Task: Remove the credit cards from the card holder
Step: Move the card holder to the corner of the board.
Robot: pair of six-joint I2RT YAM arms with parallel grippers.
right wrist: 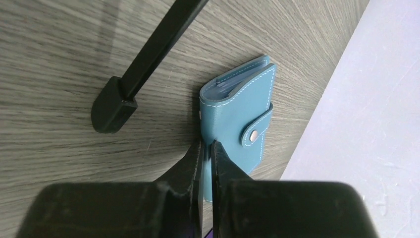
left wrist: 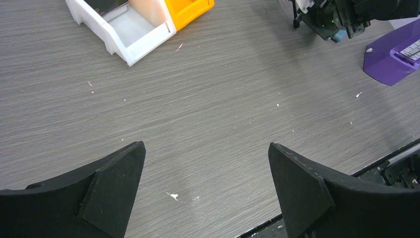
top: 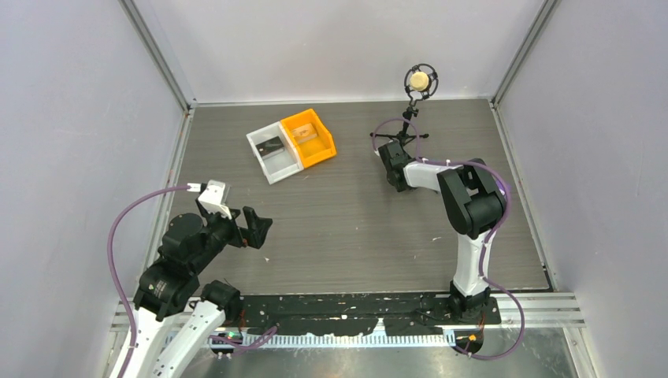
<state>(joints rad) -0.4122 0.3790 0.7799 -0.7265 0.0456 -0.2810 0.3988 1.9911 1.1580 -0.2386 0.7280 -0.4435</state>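
The card holder (right wrist: 240, 111) is a light-blue wallet, folded closed with its snap strap fastened, lying on the table right of centre, by the tripod's foot. My right gripper (right wrist: 206, 147) is shut on its near edge, a thin blue strip pinched between the jaws. Only clear sleeve edges show at the holder's open side; no credit cards show inside it. In the top view the right gripper (top: 392, 168) covers the holder. A dark flat card (top: 272, 146) lies in the white bin and a tan one (top: 304, 132) in the orange bin. My left gripper (left wrist: 205, 166) hangs open over bare table at the front left (top: 257, 228).
White bin (top: 272, 155) and orange bin (top: 312, 138) stand side by side at the back centre. A black microphone tripod (top: 410, 120) stands just behind the right gripper, one leg (right wrist: 148, 54) next to the holder. A purple wedge stand (left wrist: 391, 54) sits near the right arm.
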